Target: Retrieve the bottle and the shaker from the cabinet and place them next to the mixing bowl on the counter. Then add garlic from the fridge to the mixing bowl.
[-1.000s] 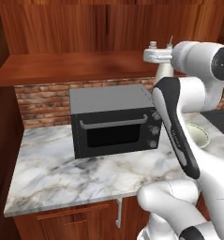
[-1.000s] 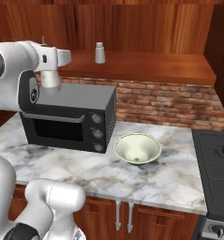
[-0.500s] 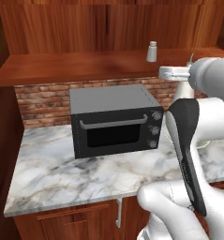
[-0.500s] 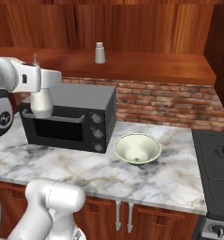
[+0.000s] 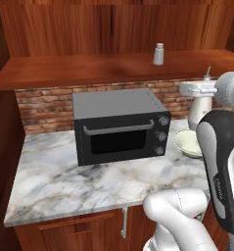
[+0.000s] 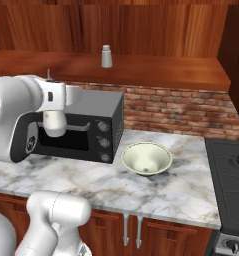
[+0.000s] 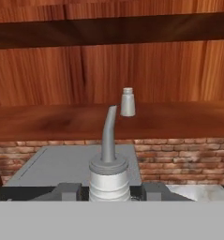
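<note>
**Bottle pinched in the claw above the counter; shaker on the wooden shelf**

The claw (image 7: 109,191) is closed on the bottle (image 7: 108,176), its two dark fingers (image 7: 66,191) pressed against the ribbed white neck from either side. The bottle stands upright between them, and its thin grey spout curves up and slightly right from the cap. In the left base view the bottle (image 5: 198,109) hangs from the white hand at the right of the scene, above the counter (image 5: 64,181) and over the mixing bowl (image 5: 188,142), though how nearly it sits over the bowl is hard to judge from this angle. In the right base view the same bottle (image 6: 54,122) appears in front of the toaster oven (image 6: 86,127), well to the left of the mixing bowl (image 6: 146,158); the two views disagree through perspective, so only its height clear of the marble can be stated firmly.

The shaker (image 5: 158,54) stands upright on the wooden shelf (image 5: 79,68) that runs above the brick wall (image 5: 40,110), far behind and above the claw. In the hand view the shaker (image 7: 127,101) lies just right of the spout tip and farther back, apart from it. In the right base view the shaker (image 6: 106,56) stands on the shelf above the toaster oven.

The toaster oven (image 5: 119,125) sits on the marble counter against the brick wall, with its door shut. The mixing bowl rests on the counter just to the right of it. A stovetop (image 6: 231,170) adjoins the counter at the far right.
</note>
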{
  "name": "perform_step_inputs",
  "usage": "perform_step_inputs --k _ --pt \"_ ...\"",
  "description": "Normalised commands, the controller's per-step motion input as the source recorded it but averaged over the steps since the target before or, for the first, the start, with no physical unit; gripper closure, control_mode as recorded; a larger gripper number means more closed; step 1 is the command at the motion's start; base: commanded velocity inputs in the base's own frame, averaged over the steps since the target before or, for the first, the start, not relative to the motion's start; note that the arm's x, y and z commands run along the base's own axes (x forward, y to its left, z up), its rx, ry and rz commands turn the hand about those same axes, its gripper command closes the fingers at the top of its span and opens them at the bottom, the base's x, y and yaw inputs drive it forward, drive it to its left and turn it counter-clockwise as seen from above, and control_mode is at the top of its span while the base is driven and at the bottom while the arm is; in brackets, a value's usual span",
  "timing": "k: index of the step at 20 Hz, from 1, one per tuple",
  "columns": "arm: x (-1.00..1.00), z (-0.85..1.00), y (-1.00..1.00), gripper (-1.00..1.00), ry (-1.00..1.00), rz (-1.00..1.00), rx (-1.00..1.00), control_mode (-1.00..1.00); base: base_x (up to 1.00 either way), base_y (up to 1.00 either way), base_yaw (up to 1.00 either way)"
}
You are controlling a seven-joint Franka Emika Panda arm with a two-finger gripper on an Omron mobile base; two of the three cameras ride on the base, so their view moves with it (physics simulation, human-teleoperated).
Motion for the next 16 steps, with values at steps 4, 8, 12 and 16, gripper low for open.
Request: perform_step_inputs --k 4,8,12,16 --pt "0.0 -0.24 -0.07 1.0 0.0 0.17 0.0 -1.0 0.0 0.0 0.0" --pt "0.0 -0.02 0.03 1.0 0.0 0.02 0.0 -1.0 0.0 0.0 0.0" --pt "0.0 0.0 0.0 1.0 0.0 0.0 0.0 1.0 -0.06 0.0 0.0" --pt "0.0 0.0 0.0 1.0 0.0 0.0 0.0 1.0 -0.93 0.0 -0.05"
